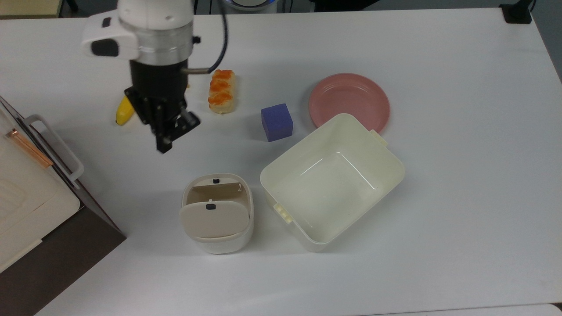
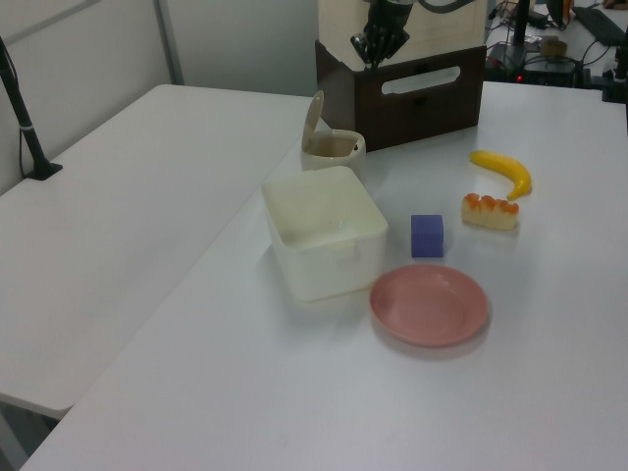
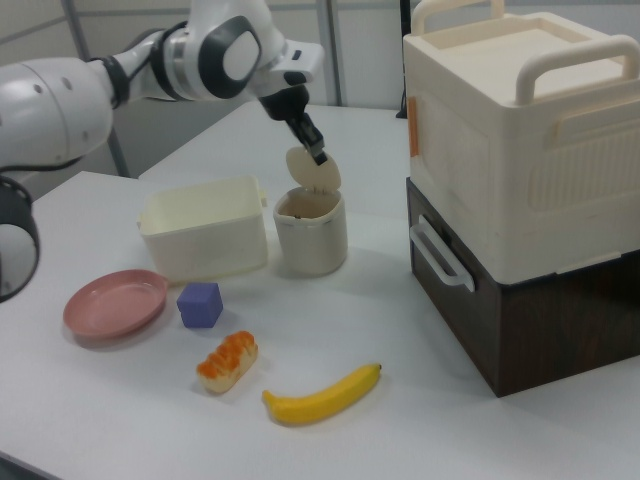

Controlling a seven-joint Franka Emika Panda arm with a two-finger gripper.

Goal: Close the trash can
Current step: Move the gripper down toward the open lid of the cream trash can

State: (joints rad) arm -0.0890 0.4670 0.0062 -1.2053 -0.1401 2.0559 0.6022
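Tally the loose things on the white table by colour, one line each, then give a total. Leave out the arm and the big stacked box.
Yellow: 1, the banana
Orange: 1, the bread
Purple: 1, the cube
Pink: 1, the plate
Cream or off-white: 2, the tub and the trash can
Total: 6
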